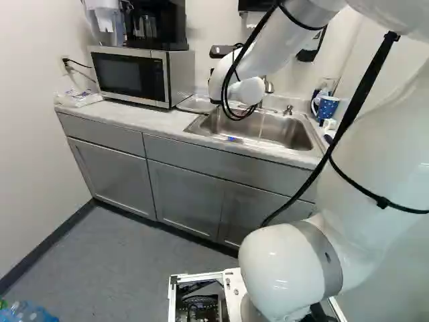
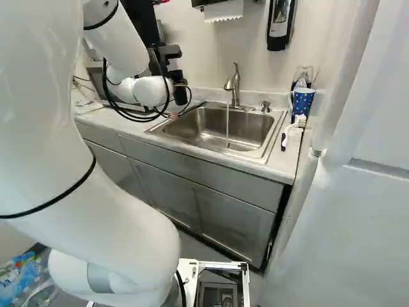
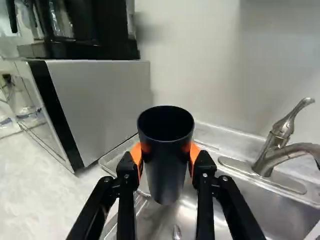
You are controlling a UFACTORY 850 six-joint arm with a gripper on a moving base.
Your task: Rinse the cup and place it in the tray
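In the right base view, black parts of my gripper (image 2: 169, 64) show beside the white wrist; its fingertips are hidden there. The wrist view shows the gripper (image 3: 166, 152) shut on a black cup (image 3: 166, 170), an orange pad on either side. The cup's open rim faces up and its inside looks dark. It hangs over the sink's (image 3: 220, 205) end, near the faucet (image 3: 280, 145). A metal tray (image 3: 116, 151) lies behind the cup, between microwave and sink, partly hidden. In the right base view a thin stream of water (image 2: 227, 125) falls from the faucet.
The microwave (image 1: 131, 77) carries a black coffee maker (image 1: 155, 23) and stands close beside the tray. At the sink's other side are a blue patterned mug (image 1: 327, 107) and a brush (image 2: 294, 125). A soap dispenser (image 2: 280, 25) hangs on the wall.
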